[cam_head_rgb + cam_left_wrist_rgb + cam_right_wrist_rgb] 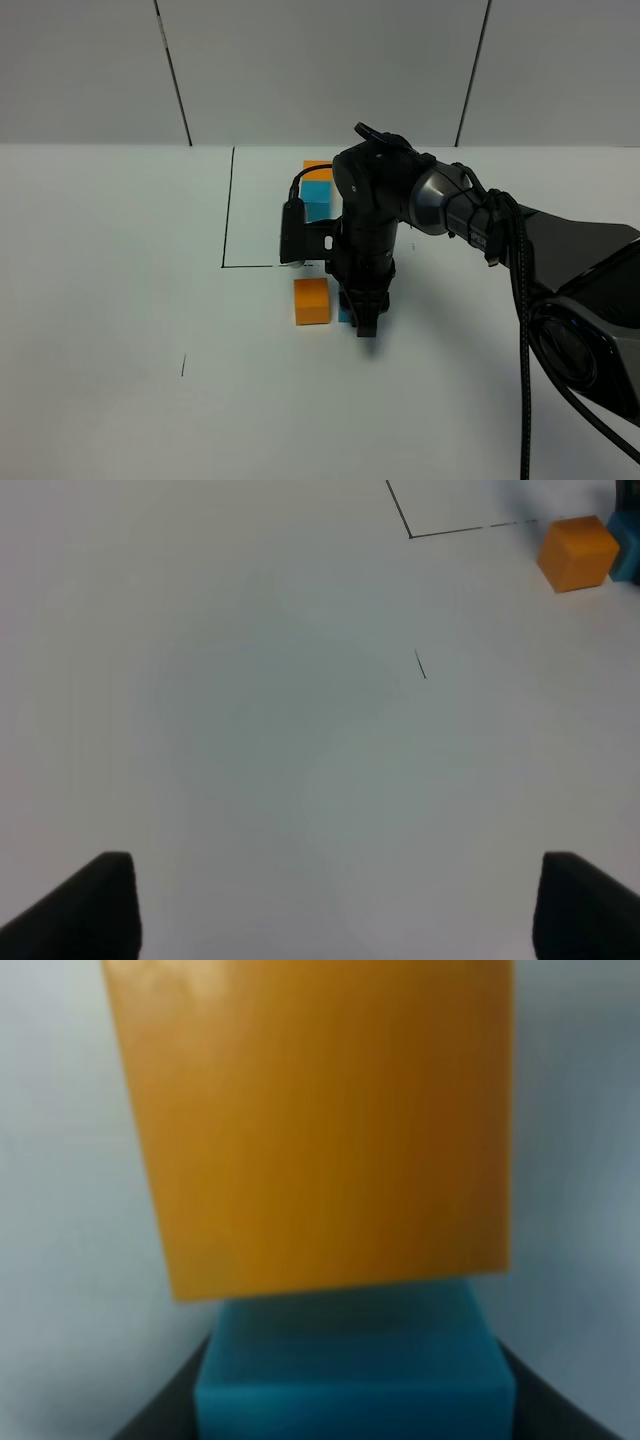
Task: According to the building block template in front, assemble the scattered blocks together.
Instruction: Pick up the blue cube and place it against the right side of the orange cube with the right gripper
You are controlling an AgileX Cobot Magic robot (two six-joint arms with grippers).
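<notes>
The scattered blue block (350,1375) sits between the fingers of my right claw (363,322), which is pressed together on it, pinching it low against the white table (120,300); from the high camera only a sliver of that block shows beside my fingers; the scattered orange block (311,301) lies at its 9 o'clock, and in my right wrist view a narrow gap still parts the two; the template (317,186), an orange cube at 12 o'clock of its cyan-blue partner, touching it, stands at 12 o'clock of this pair, inside the corner of a thin black outline (227,215) drawn on the table; a short black tick mark (183,366) lies at 8 o'clock of the orange block; my left claw (335,910) is spread wide, gripping nothing, its two dark fingertips (105,905) above plain table, with the orange block far off at its 1 o'clock
</notes>
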